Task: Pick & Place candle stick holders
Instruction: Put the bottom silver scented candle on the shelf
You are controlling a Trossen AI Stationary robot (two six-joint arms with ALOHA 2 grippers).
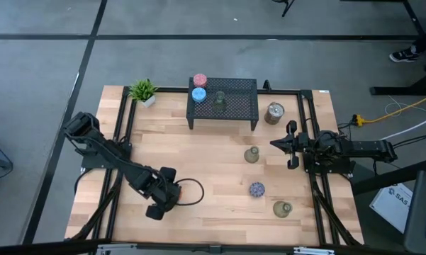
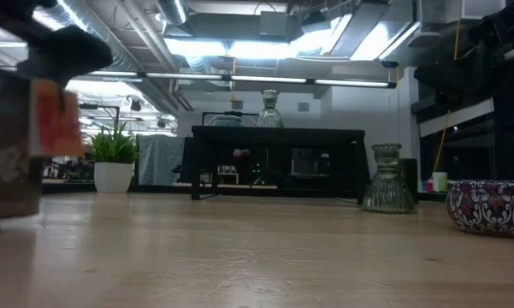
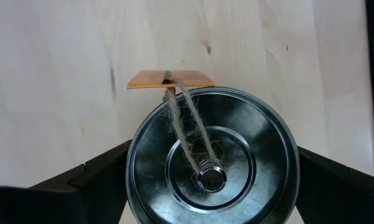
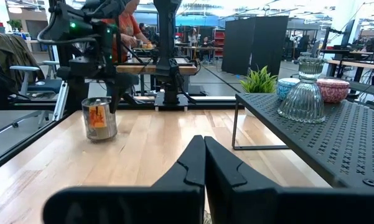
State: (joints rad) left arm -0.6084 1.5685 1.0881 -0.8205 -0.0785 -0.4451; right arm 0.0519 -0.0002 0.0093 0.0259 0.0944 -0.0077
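- Wooden counter [image 1: 198, 156] stands on a grey floor; a workshop with desks and equipment lies beyond it.
- Black wire-mesh rack [image 1: 223, 100] sits at the far edge of the counter, with a small potted plant [image 1: 144, 91] to its left.
- Rack contents: a pink holder [image 1: 199, 81], a light blue holder [image 1: 198, 95] just in front of it, and a clear ribbed glass holder [image 1: 220, 101] near the middle of the rack top.
- Silver tin holder [image 1: 273, 112] stands on the counter just right of the rack.
- Loose on the counter, right half: an olive-grey glass holder [image 1: 251, 155], a speckled dark blue holder [image 1: 257, 189], and another olive-grey holder [image 1: 282, 208] nearest the front edge.
- Left claw [image 1: 160, 203] is at the front left of the counter, pinching a silver tin [image 3: 211, 165] between its fingers [image 3: 99, 174]. On the tin's lid: twine tied to the centre knob, running over the rim to an orange tag [image 3: 170, 79].
- Right claw [image 1: 281, 144] hovers right of the rack, near the olive-grey glass holder, fingers pressed together and holding nothing.
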